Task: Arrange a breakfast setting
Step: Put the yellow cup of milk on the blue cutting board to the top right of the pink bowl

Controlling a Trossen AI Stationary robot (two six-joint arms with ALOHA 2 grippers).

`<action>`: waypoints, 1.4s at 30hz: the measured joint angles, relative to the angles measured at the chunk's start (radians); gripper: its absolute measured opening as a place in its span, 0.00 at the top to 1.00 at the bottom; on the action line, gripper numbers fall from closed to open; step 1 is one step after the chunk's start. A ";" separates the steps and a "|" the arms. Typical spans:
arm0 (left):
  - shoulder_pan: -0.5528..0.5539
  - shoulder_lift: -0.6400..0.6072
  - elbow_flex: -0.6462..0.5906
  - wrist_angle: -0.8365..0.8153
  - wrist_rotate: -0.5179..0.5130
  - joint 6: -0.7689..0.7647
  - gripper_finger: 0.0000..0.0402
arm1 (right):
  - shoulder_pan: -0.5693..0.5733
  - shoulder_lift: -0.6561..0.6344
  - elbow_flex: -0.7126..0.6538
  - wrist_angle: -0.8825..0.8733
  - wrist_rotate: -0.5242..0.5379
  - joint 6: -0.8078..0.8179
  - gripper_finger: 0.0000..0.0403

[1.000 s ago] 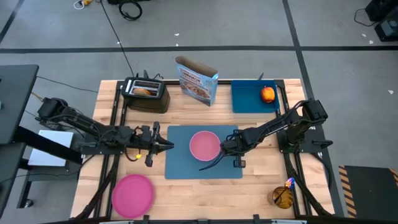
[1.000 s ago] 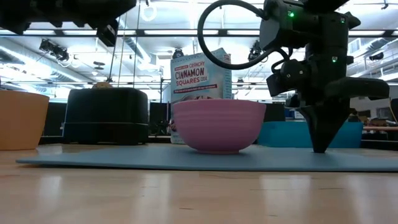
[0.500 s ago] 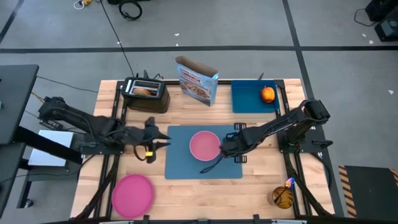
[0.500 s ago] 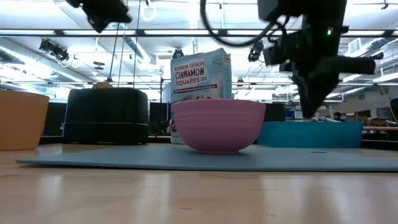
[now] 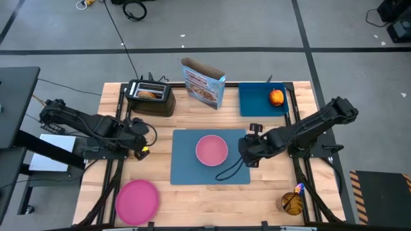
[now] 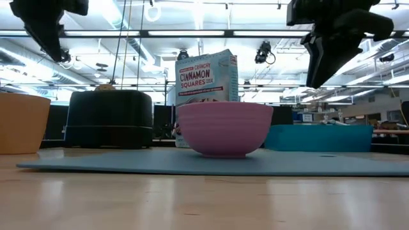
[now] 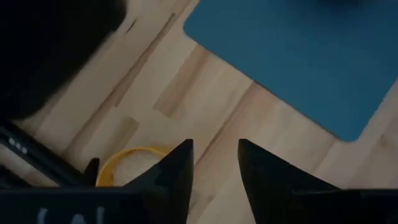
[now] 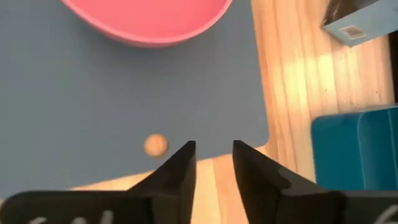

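The blue placemat (image 5: 186, 168) lies at the table's middle, and the small pink bowl (image 5: 211, 150) stands on it by its base (image 6: 225, 152). The flat pink plate (image 5: 137, 200) lies at the near left. The red-orange apple (image 5: 276, 97) sits in the blue tray at the far right. The tan cup (image 5: 291, 203) stands at the near right with the spoon's blue-purple handle (image 5: 299, 188) sticking out. My left gripper (image 7: 215, 152) is open and empty, raised left of the placemat (image 5: 140, 139). My right gripper (image 8: 213, 152) is open and empty, raised over the placemat's right edge (image 5: 247, 154).
A black toaster (image 5: 151, 97) and a cereal box (image 5: 204, 82) stand at the far side. The deep blue tray (image 5: 255, 102) is at the far right. A small round hole shows in the placemat. A yellow ring (image 7: 127, 171) shows below my left gripper.
My left gripper has drawn back from the placemat toward the table's left edge and gone down. My right gripper has gone up. The bowl has stayed in place.
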 joint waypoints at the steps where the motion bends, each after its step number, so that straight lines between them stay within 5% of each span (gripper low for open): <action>1: 0.000 0.000 0.000 -0.001 0.000 -0.011 0.64 | -0.001 -0.010 -0.010 0.012 0.004 -0.001 0.67; 21: 0.016 0.171 -0.001 -0.200 0.095 -0.236 0.61 | 0.022 -0.027 -0.070 0.094 -0.010 0.039 0.61; 42: 0.155 0.243 -0.002 -0.170 0.206 -0.201 0.61 | 0.113 -0.027 -0.070 0.104 -0.010 0.092 0.61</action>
